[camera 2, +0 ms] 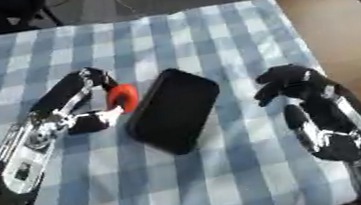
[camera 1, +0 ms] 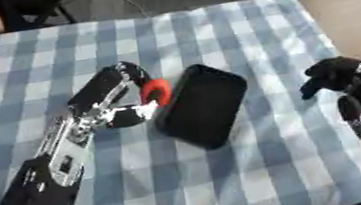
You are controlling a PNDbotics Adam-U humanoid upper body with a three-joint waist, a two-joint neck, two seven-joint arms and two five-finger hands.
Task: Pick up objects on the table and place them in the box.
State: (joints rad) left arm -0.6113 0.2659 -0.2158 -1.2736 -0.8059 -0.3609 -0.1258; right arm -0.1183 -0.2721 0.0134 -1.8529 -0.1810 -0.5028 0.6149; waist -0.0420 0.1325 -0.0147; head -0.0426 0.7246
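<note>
Red object (camera 1: 156,91) pinched in left hand (camera 1: 117,95) fingers beside black box (camera 2: 173,109); right hand (camera 2: 292,86) curled, empty.

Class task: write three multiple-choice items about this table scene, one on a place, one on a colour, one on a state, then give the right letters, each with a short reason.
1. Where is the red object?
A. Between the left hand's fingers, beside the black box
B. Under the right hand
C. At the table's far edge

2. What colours is the tablecloth?
A. Plain green
B. Blue and white checks
C. Yellow stripes

3. What is the right hand doing?
A. Gripping the box
B. Holding the red object
C. Curled, holding nothing

Answers:
1 A: the left hand pinches the red object at the edge of the black box.
2 B: the tablecloth shows blue and white checks.
3 C: the right hand is curled, apart from the box.
</note>
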